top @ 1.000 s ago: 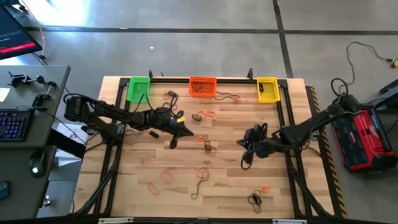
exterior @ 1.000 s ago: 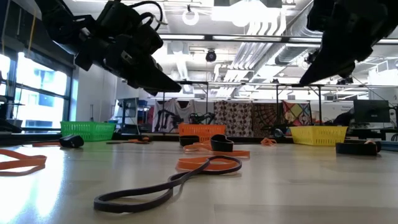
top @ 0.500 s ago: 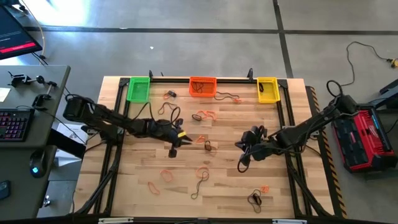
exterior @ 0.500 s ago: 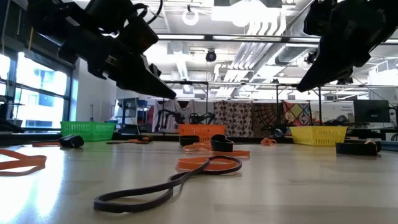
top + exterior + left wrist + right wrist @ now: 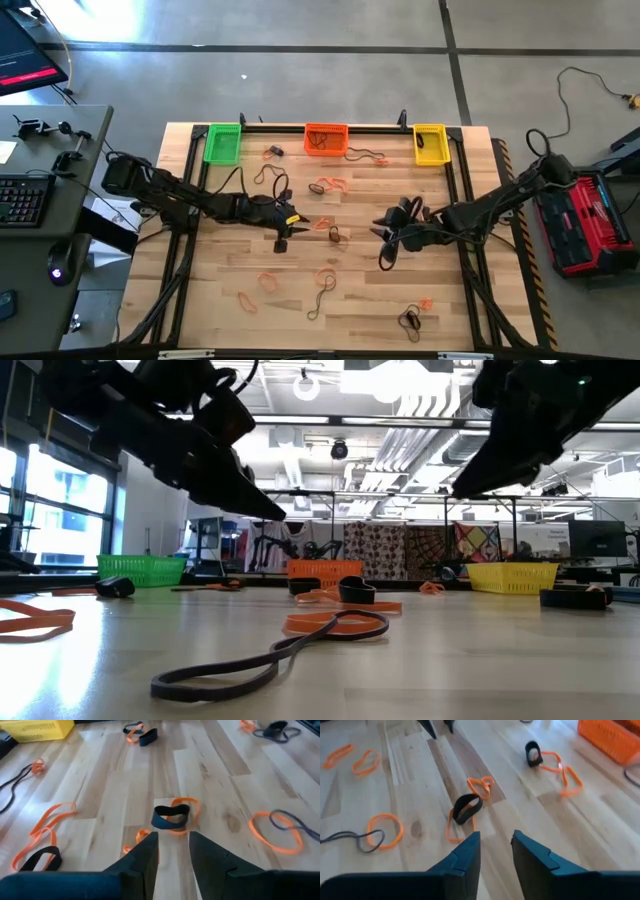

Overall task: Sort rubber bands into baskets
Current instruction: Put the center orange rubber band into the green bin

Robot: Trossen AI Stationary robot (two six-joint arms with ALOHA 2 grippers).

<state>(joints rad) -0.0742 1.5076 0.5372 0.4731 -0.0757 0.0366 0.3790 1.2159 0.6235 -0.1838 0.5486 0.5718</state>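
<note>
Since the earlier frames, the left end effector [image 5: 283,238] has been moved only slightly, and the right end effector [image 5: 386,254] has been shifted toward the left arm.

The left end effector is held above the wood, its fingers [image 5: 145,860] set a little apart with nothing between them. It is pointed at a black rubber band [image 5: 171,816], which is laid across an orange rubber band [image 5: 187,806] near the centre of the surface. The long axis of this black loop is seen to run across the pointing direction of the left end effector.

The right end effector is held above the surface too, with its fingers [image 5: 465,857] also slightly apart and empty. The same black loop [image 5: 466,807] is seen ahead of it, standing partly on its edge.

The green basket [image 5: 222,143], the orange basket [image 5: 326,139] and the yellow basket [image 5: 430,143] are placed in a row along the far edge. Other rubber bands are scattered flat over the wood; a long dark band [image 5: 270,657] is stretched out close to the low camera.
</note>
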